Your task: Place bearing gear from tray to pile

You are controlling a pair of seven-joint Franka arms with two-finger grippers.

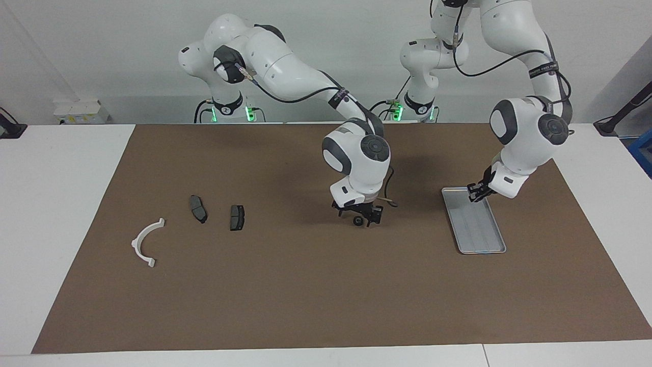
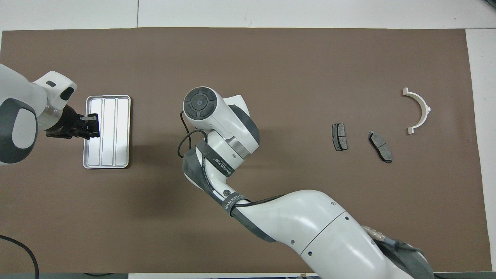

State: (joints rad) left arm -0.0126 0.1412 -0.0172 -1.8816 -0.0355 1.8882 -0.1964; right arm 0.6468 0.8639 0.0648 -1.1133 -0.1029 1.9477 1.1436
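Bench (image 1: 66,214), white, carrying a brown mat (image 1: 316,285) on which all parts lie. Flat rectangular silver-grey metal tray (image 1: 481,239) with raised rim and lengthwise ridges, toward the left arm's end of the bench; no part is visible in it. Left gripper (image 1: 478,193), fingertips a little apart, low over the tray's corner nearest the robots; whether it touches the tray cannot be told. Right gripper (image 1: 362,216), fingers spread, low over the middle of the mat, well apart from the tray; in the overhead view it is hidden under its own wrist. Small black round bearing gear (image 1: 358,220), at the tips of the right gripper just above or on the mat; whether the fingers touch it cannot be told. Pile, toward the right arm's end of the bench: white semicircular plastic bracket (image 1: 146,243), closest to that end, and two dark grey brake-pad-shaped pieces (image 1: 198,208) (image 1: 237,217) lying apart from one another between the bracket and the right gripper. All three pile parts lie flat, none touching another.
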